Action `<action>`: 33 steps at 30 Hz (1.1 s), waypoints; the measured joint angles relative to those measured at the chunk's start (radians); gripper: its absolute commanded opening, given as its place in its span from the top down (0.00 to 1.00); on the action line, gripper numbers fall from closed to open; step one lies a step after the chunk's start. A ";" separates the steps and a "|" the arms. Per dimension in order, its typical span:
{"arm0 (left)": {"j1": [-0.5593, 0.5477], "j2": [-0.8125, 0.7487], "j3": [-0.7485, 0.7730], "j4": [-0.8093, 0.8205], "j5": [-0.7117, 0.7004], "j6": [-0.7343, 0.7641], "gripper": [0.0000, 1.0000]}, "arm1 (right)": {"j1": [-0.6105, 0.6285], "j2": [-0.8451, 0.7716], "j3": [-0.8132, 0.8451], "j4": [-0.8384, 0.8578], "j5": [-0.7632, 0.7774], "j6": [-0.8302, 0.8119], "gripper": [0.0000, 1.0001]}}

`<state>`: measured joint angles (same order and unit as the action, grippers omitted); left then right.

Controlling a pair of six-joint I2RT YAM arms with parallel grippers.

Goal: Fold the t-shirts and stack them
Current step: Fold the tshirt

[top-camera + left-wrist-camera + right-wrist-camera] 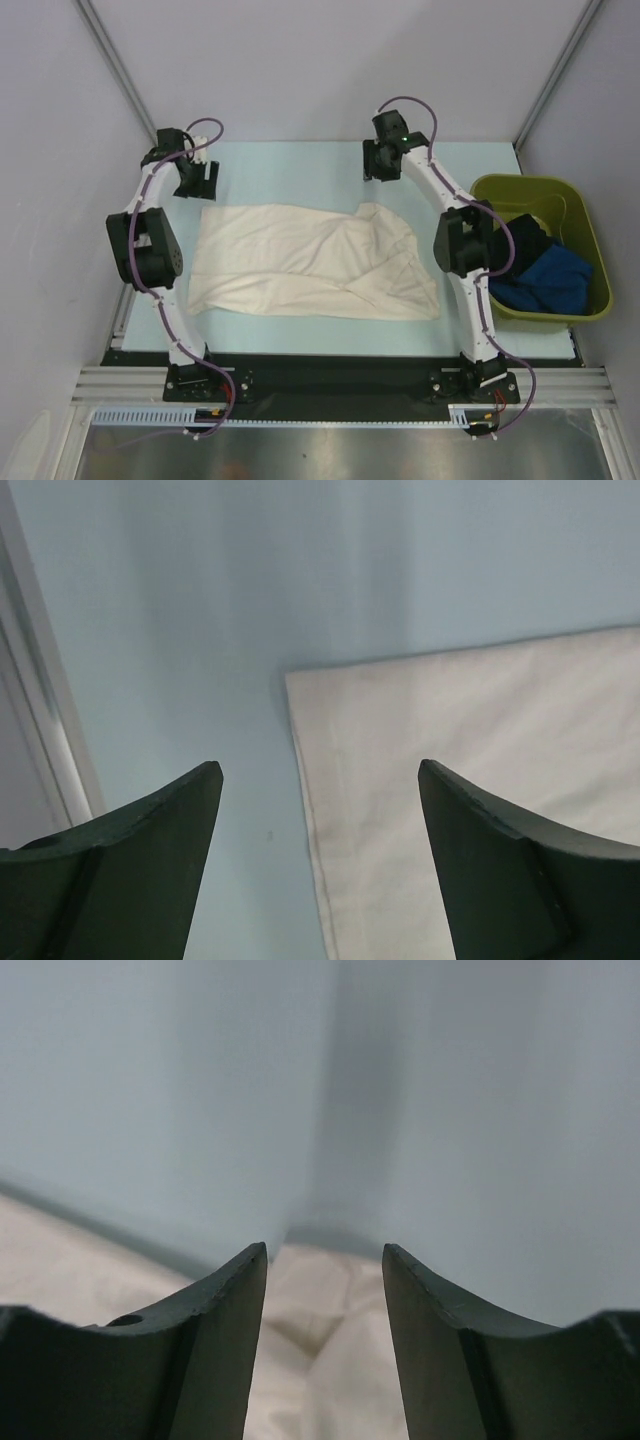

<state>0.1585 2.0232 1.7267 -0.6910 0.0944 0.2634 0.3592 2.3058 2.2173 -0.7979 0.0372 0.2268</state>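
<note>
On the table, one cream t-shirt and one green bin.

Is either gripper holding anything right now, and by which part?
Nothing is held. The left gripper and right gripper are open and empty, near the far edge of the cream t-shirt.

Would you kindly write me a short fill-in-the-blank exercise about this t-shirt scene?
1. The cream t-shirt lies spread on the ____.
2. The black t-shirt and blue t-shirt sit inside the olive-green ____.
3. The left gripper and right gripper both have their fingers ____.
Missing words: table; bin; open.
</note>
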 measured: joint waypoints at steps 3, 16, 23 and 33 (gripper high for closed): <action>0.000 0.099 0.060 0.003 -0.008 -0.035 0.15 | -0.001 0.169 0.153 -0.023 -0.035 -0.031 0.43; 0.023 0.219 0.088 -0.006 0.004 -0.059 0.23 | 0.005 0.271 0.161 -0.073 -0.134 -0.114 0.54; 0.033 0.230 0.075 0.002 0.077 -0.035 0.83 | -0.003 0.253 0.136 -0.115 -0.176 -0.127 0.87; 0.034 0.190 0.016 0.042 0.145 0.002 1.00 | -0.056 0.123 -0.002 -0.036 -0.248 -0.005 1.00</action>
<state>0.1925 2.2131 1.7428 -0.6491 0.2390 0.2649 0.3031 2.4290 2.2158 -0.8337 -0.2111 0.2214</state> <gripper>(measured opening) 0.011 0.012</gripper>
